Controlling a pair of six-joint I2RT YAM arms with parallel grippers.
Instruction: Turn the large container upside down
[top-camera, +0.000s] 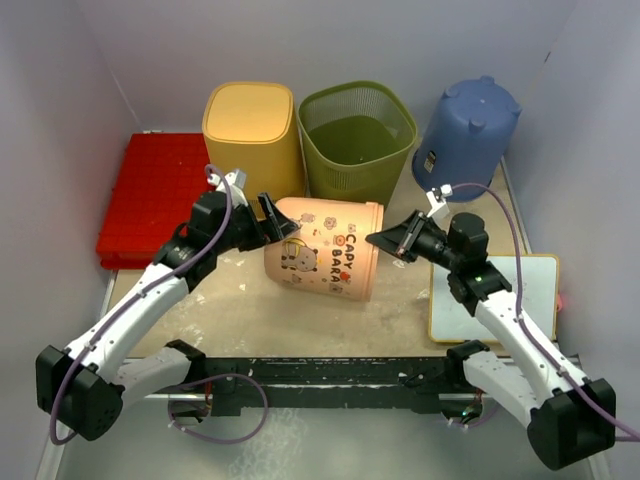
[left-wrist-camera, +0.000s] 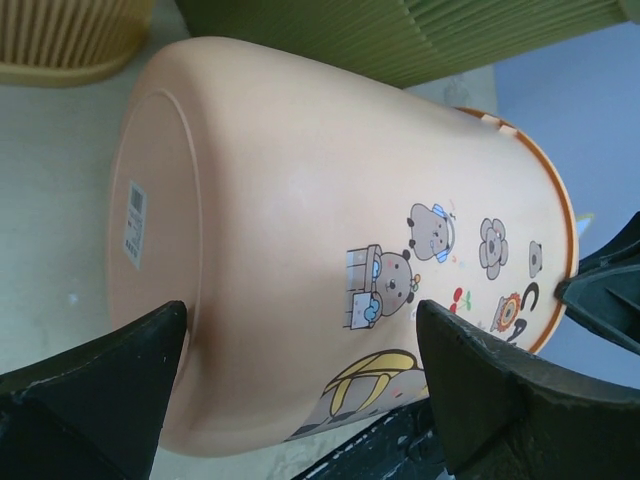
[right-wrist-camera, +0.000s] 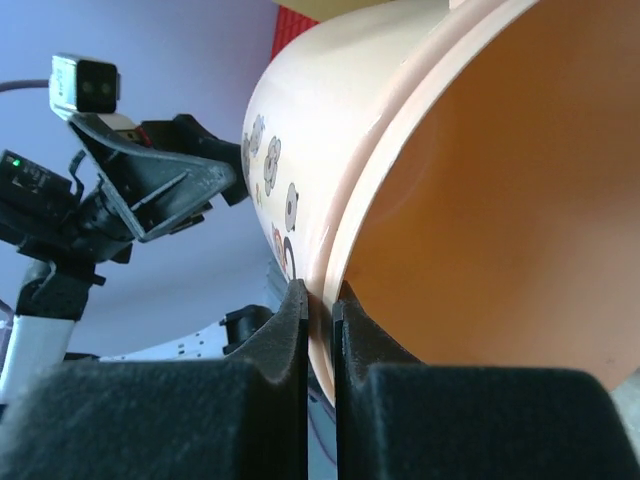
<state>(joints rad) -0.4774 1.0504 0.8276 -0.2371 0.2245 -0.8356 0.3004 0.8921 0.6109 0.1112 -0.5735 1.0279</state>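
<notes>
We see the smooth peach plastic container sideways, thin rim pinched by our right gripper; left gripper splayed wide at its round base.

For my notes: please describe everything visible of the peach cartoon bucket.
The peach bucket looks like smooth plastic, printed with cartoon animals, with a label on its flat base. It lies on its side, base to the left, open mouth to the right. The right tool is shut on its rim; the open left tool flanks its base end.
</notes>
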